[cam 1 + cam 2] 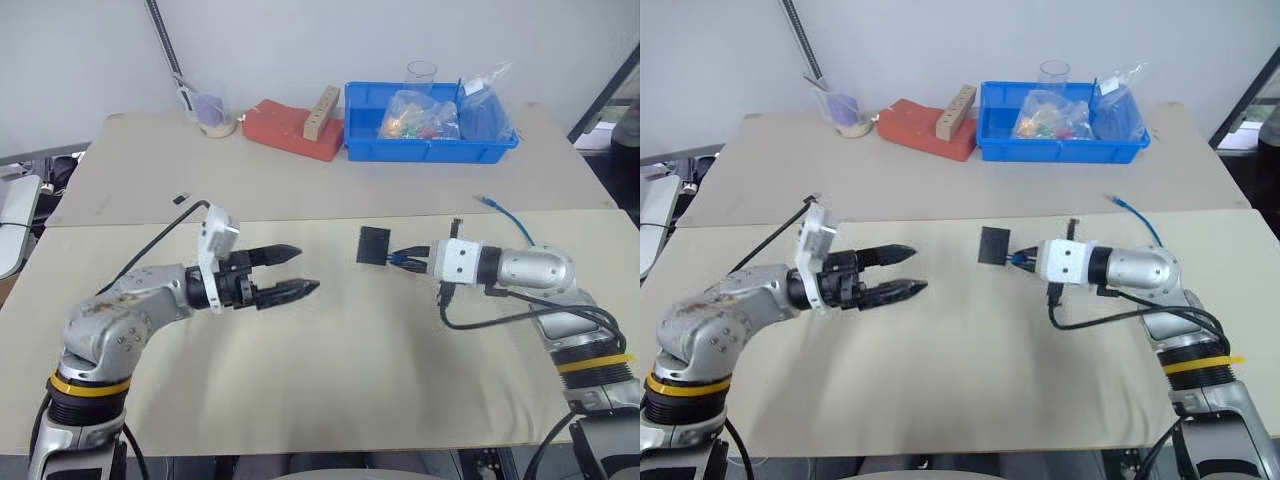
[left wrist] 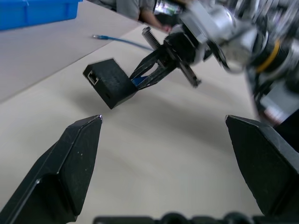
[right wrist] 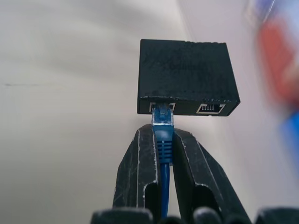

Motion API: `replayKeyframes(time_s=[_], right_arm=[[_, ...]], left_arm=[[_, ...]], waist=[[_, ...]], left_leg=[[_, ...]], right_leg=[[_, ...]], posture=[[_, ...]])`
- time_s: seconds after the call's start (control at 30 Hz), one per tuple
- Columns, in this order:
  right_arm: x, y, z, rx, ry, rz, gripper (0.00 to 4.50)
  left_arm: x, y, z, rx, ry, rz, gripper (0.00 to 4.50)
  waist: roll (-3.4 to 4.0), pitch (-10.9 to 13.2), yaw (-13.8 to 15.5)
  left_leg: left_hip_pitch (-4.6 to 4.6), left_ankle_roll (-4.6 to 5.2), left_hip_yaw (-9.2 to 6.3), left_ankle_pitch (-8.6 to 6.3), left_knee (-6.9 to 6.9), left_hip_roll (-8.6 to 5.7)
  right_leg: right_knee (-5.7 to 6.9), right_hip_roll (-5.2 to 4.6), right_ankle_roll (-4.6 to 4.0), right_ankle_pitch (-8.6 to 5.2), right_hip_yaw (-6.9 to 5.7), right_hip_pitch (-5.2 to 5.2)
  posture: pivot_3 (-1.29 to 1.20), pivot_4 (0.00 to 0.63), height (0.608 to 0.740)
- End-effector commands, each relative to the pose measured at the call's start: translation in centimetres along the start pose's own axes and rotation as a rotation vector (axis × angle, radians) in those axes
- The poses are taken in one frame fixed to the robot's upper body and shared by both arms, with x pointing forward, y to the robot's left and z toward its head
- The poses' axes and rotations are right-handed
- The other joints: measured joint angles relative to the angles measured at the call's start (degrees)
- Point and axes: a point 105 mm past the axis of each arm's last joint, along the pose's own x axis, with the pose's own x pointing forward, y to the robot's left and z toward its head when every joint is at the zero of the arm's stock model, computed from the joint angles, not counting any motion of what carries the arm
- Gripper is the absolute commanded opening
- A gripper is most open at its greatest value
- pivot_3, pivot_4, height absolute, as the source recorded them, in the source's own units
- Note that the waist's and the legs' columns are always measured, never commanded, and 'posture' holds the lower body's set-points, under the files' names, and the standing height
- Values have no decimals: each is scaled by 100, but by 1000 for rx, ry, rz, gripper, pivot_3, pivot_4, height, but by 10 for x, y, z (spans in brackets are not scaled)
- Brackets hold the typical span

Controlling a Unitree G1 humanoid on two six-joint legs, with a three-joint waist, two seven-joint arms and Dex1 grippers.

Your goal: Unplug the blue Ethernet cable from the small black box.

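While the right gripper (image 3: 163, 149) clamps the cable (image 3: 164, 140) behind its plug, the box (image 1: 374, 245) hangs plugged in above the tabletop (image 1: 330, 380) centre; the left gripper (image 1: 295, 272) stands open to its left.

Looking like a robotics lab: bare beige worktable (image 1: 330, 380), blue parts bin (image 1: 420, 150) sitting at one o'clock, plain white wall (image 1: 300, 45) behind.

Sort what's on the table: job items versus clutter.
Job: blue Ethernet cable, plugged into small black box, pinched by right gripper; left gripper open.
Clutter: blue bin, red block, wooden strip, cup.
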Motion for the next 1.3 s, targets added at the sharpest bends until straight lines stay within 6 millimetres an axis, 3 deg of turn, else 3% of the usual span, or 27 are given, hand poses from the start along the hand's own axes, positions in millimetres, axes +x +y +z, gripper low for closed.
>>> replayKeyframes(time_s=[0.03,0.17,0.4,0.5,0.7,0.73,0.77,0.8,0.87,1.07,1.23,1.3], right_arm=[[4,-18,31,-284,-92,-61,35],[14,-21,45,-387,-141,-77,35],[26,-25,55,-424,-179,-89,35],[27,-24,56,-423,-186,-87,35],[28,-24,56,-426,-197,-89,35],[29,-24,57,-426,-203,-88,35],[29,-24,59,-418,-215,-86,35],[30,-22,62,-387,-234,-70,35],[30,-19,63,-324,-252,-31,1076],[22,-17,57,223,-201,166,3127],[13,-27,64,729,-223,312,3127],[10,-28,65,847,-213,363,3127]], left_arm=[[0,7,14,-90,-50,-18,4500],[16,15,17,-79,-44,-27,4500],[37,16,18,-20,-55,-66,4500],[39,15,21,-14,-81,-76,3719],[39,12,17,-15,-62,-94,752],[39,13,17,-11,-62,-93,507],[40,13,18,-5,-63,-91,534],[40,13,18,0,-61,-87,534],[40,13,18,10,-51,-86,534],[37,10,17,82,-6,-127,534],[37,2,15,170,43,-205,534],[38,0,14,207,61,-226,534]], waist=[[0,0,-2],[-2,1,7],[-2,1,24],[-2,1,20],[-2,1,10],[-2,1,9],[-2,1,9],[-2,1,12],[-2,1,14],[-2,1,17],[-1,2,19],[-1,1,24]], left_leg=[[0,-1,0,0,0,0],[-4,-10,1,6,0,-2],[-8,-28,1,16,0,-5],[-7,-28,1,16,-1,-3],[-6,-28,0,16,-2,-3],[-6,-28,0,16,-1,-3],[-6,-28,0,16,-1,-4],[-7,-28,0,16,-1,-4],[-7,-28,0,16,-1,-4],[-10,-27,-4,16,-1,-4],[-13,-26,-23,16,-1,-4],[-12,-26,-23,16,-1,-5]], right_leg=[[0,0,0,0,0,0],[-2,-2,-1,0,-1,0],[-3,-4,-1,1,0,-1],[-3,-3,-1,1,0,0],[-3,-3,-1,1,0,0],[-3,-3,-1,1,0,0],[-2,-4,-1,1,0,0],[-3,-4,-1,1,0,0],[-3,-4,-1,1,0,0],[-2,-4,-2,1,0,0],[-3,-4,-2,1,-1,0],[-6,-3,-2,1,-3,0]], posture=[[0,150,740],[0,150,740],[0,150,740],[0,150,740],[0,150,740],[0,150,740],[0,150,740],[0,150,740],[0,150,740],[0,150,740],[0,150,740],[0,150,740]])
